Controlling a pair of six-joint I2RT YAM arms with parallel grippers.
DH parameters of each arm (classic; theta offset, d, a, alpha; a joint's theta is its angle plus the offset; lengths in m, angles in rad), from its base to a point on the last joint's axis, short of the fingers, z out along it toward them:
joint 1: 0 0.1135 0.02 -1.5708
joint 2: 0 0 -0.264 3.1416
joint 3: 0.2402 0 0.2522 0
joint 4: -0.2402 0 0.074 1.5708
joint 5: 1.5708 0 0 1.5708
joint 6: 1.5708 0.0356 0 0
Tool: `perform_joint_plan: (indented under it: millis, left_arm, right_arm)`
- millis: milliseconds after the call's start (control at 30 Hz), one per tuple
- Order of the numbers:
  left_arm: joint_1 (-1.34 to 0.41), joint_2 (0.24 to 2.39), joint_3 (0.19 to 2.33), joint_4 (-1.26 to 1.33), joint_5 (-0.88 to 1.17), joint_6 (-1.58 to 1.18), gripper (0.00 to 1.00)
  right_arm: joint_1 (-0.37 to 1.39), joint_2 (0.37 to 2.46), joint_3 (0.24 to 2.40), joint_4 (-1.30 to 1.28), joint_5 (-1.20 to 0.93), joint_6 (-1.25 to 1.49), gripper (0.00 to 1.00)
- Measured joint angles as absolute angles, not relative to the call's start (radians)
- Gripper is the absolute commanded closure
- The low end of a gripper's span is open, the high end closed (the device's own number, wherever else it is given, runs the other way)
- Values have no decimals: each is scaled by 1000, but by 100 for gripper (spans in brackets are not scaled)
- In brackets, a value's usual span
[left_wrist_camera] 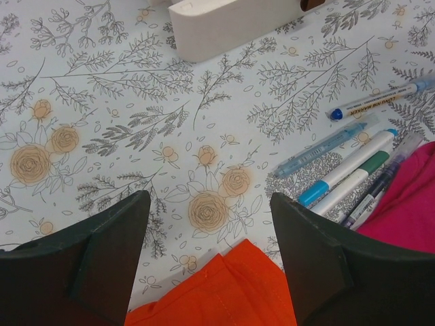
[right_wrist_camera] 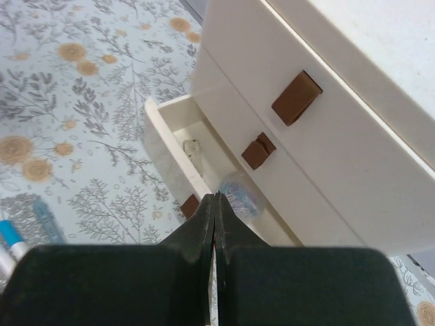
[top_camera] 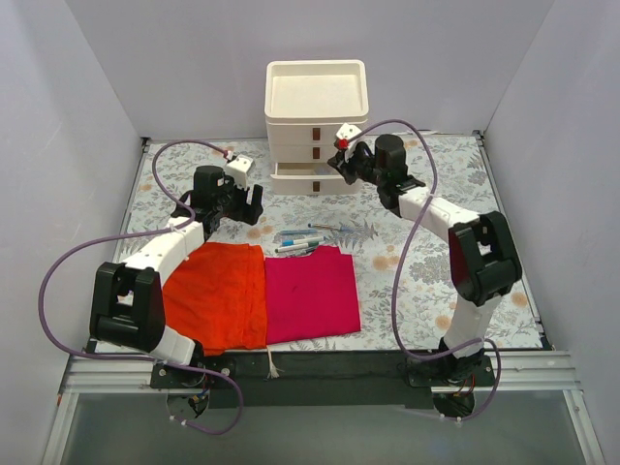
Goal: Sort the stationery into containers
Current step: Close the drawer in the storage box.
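Observation:
The cream three-drawer unit point(top_camera: 316, 126) stands at the back, its bottom drawer point(top_camera: 305, 181) pulled out. Inside that drawer point(right_wrist_camera: 163, 146) lie a small round silvery-blue item point(right_wrist_camera: 243, 192) and a tiny pale piece point(right_wrist_camera: 192, 149). My right gripper point(right_wrist_camera: 217, 197) is shut and empty, its tips just above the open drawer's front edge point(top_camera: 341, 165). Several pens and markers point(top_camera: 305, 240) lie on the floral mat between drawer and cloths. My left gripper point(left_wrist_camera: 209, 200) hovers open left of these pens point(left_wrist_camera: 353, 170), over the orange cloth's corner point(left_wrist_camera: 224, 292), holding nothing.
An orange cloth point(top_camera: 218, 295) and a magenta cloth point(top_camera: 310, 295) lie side by side at the front of the mat. The two upper drawers are shut, each with a brown pull tab point(right_wrist_camera: 296, 98). Grey walls enclose the table on three sides.

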State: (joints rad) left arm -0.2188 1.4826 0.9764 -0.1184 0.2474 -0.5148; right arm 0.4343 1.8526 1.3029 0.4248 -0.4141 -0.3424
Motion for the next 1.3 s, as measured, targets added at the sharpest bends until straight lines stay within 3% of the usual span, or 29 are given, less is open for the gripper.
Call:
perform_joint_plan:
  millis: [200, 667, 1300]
  left_arm:
    - [-219, 1472, 956, -120, 248, -517, 29]
    - [-219, 1434, 933, -122, 246, -517, 29]
    - [-219, 1431, 926, -124, 247, -517, 28]
  right_arm:
    - [439, 1780, 1258, 366, -459, -379, 99]
    - [441, 2059, 1446, 109, -413, -426, 99]
    - [447, 2305, 1779, 89, -234, -357, 99]
